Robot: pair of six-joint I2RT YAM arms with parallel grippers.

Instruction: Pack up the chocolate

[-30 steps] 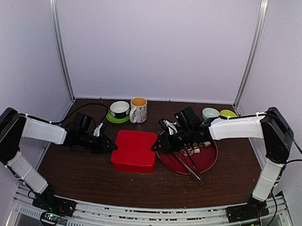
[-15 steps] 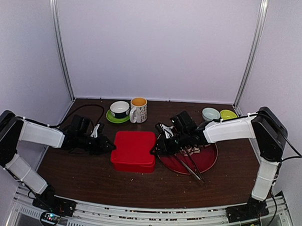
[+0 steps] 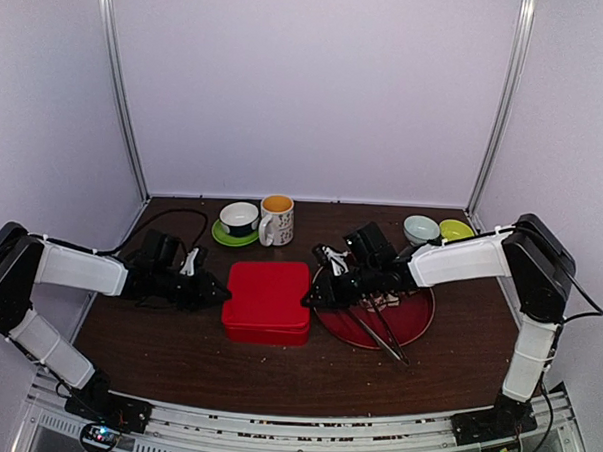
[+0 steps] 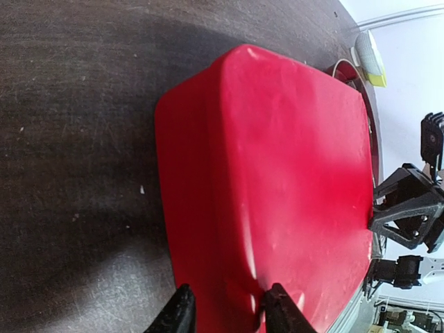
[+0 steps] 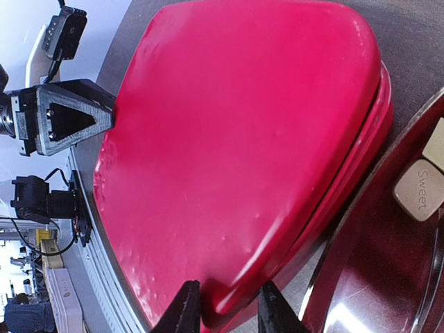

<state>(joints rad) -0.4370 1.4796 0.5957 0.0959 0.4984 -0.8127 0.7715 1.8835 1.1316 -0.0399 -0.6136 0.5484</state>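
Observation:
A red box with its lid on (image 3: 268,300) lies in the middle of the table. My left gripper (image 3: 221,295) is at its left edge. In the left wrist view the gripper (image 4: 229,316) is closed on the lid's rim (image 4: 277,173), which dents between the fingers. My right gripper (image 3: 308,299) is at the box's right edge. In the right wrist view it (image 5: 227,312) is pinched on the lid's rim (image 5: 236,139). Small tan and dark chocolate pieces (image 3: 394,290) lie on a red plate (image 3: 417,321) to the right. One tan piece (image 5: 420,191) shows beside the box.
Long metal tongs (image 3: 382,333) lie across the plate. A cup on a green saucer (image 3: 239,219) and a mug (image 3: 277,219) stand at the back, a pale bowl (image 3: 420,227) and a green bowl (image 3: 456,229) at the back right.
My right gripper moved slightly left and down at the box's right edge and closed on the lid rim. My left gripper stayed at the left edge, its arm sinking slightly.

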